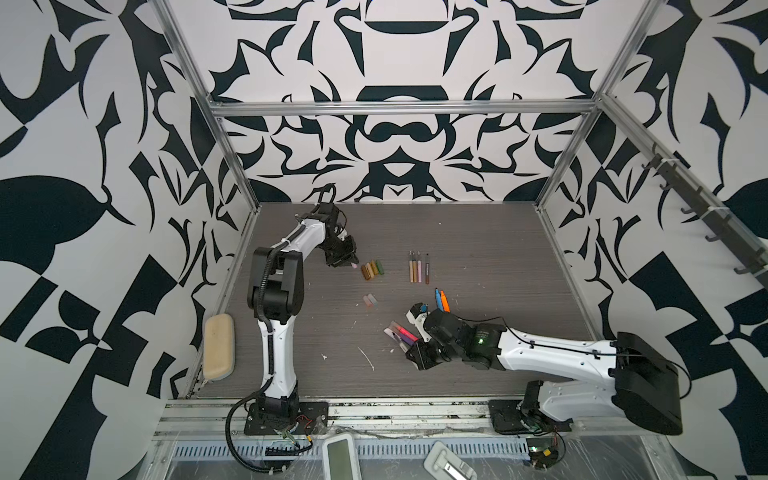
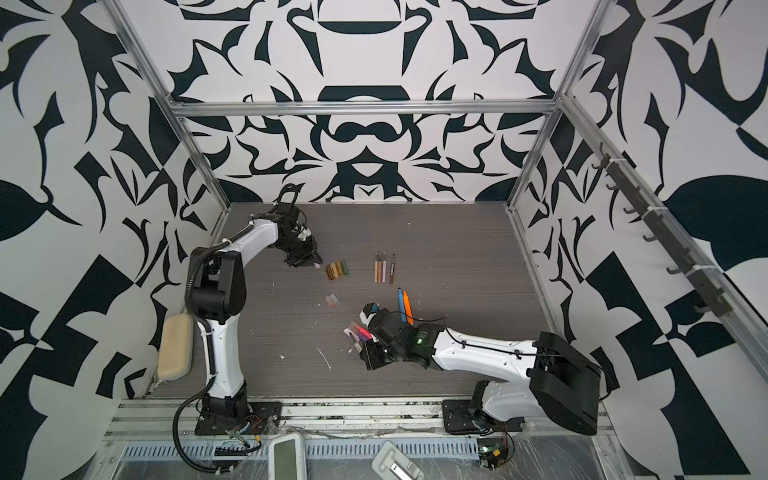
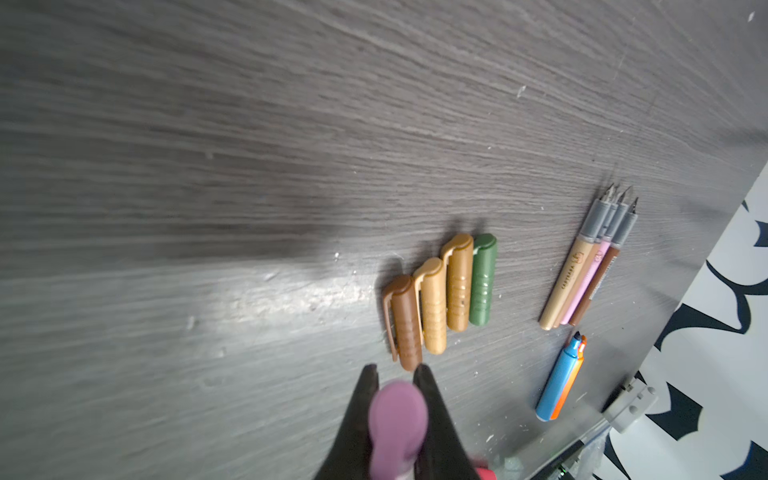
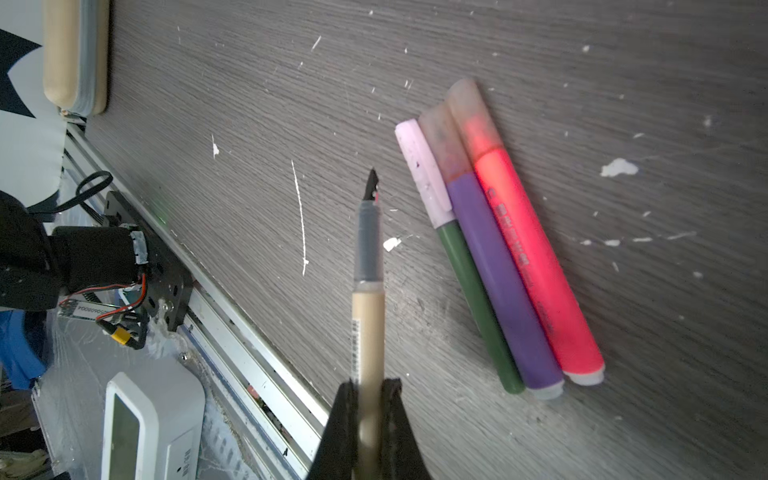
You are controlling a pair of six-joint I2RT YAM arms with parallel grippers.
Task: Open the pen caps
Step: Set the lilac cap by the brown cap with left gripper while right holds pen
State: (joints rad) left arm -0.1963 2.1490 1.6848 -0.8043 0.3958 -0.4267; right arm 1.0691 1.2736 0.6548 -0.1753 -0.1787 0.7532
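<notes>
My left gripper [image 3: 395, 370] is shut on a mauve-pink pen cap [image 3: 397, 419], just short of a row of loose caps [image 3: 440, 299], brown, two gold and green [image 1: 372, 269]. Several uncapped thin pens [image 3: 590, 266] lie beyond them, with a blue and an orange marker [image 3: 559, 378] nearby. My right gripper [image 4: 371, 384] is shut on a beige pen [image 4: 368, 324] whose grey grip and black nib are bare. Beside it lie three capped pens: green with a pale pink cap [image 4: 453, 249], purple [image 4: 494, 257] and pink [image 4: 532, 257]. Two translucent caps [image 1: 370, 300] rest mid-table.
A beige pouch [image 1: 218, 347] lies along the table's left edge. A white device [image 1: 340, 455] and a grey clip-like part [image 1: 449, 463] sit below the aluminium front rail [image 4: 232, 307]. White flecks dot the dark wood-grain tabletop [image 1: 498, 257].
</notes>
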